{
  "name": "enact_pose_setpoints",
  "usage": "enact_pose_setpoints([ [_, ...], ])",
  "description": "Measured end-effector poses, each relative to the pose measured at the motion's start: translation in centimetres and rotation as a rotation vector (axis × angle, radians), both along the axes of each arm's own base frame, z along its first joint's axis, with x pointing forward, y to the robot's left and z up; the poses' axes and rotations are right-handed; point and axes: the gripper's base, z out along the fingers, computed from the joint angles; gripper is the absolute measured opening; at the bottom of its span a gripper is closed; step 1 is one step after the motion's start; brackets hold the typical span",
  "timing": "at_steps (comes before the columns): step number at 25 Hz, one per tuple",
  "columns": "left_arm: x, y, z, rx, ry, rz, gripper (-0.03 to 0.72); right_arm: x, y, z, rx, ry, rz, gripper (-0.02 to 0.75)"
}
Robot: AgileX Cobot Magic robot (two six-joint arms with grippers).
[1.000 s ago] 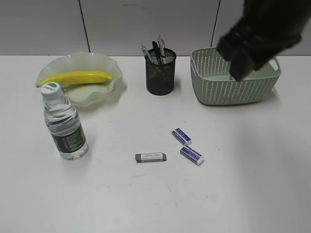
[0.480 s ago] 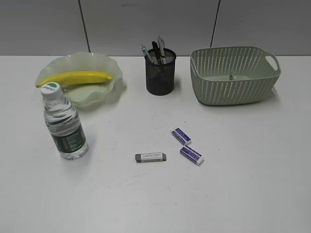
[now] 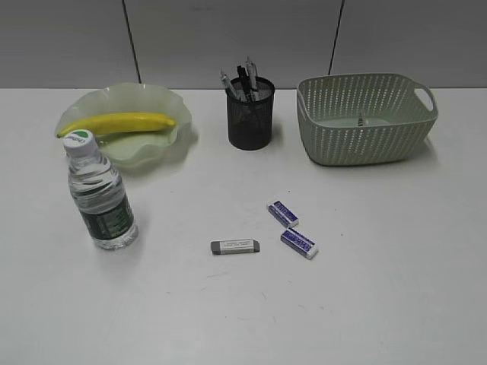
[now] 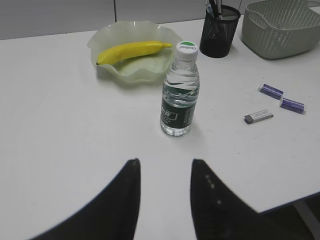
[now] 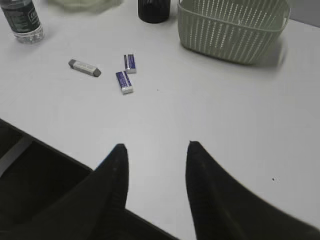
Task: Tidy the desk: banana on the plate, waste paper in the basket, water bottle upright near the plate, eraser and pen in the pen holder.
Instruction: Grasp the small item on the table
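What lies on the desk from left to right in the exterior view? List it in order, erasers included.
Water bottle → grey eraser → pen holder → upper blue-and-white eraser → lower blue-and-white eraser → basket. The plate with the banana overlaps the bottle's span, so it is left out.

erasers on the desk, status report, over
Both grippers open, empty, held back off the work. Two purple-labelled white erasers and one grey eraser loose on white desk. Nothing blocking them.
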Motion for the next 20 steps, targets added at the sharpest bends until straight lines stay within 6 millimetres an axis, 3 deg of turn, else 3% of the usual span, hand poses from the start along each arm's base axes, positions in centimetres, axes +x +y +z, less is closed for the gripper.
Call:
enact_pose_setpoints([
  [5, 0.4, -0.8, 1.2, -0.062, -0.025, -0.042, 0.256, -0.1, -0.1, 0.0, 0.01, -0.036, 0.005, 0.318],
  [8, 2.1, -2.6, 2.8, -0.113, -0.005, -0.094, 0.256, 0.0, 0.0, 0.0, 0.001, -0.031, 0.007, 0.318],
  [13, 7.7, -7.4, 3.5, -0.043, 0.115, -0.235, 0.256, 0.0, 0.0, 0.0, -0.001, -0.032, 0.008, 0.318],
  [20, 16.3, -14.9, 1.8, 0.082, 0.348, -0.46, 0.256, 0.0, 0.0, 0.0, -0.001, -0.034, 0.008, 0.318],
])
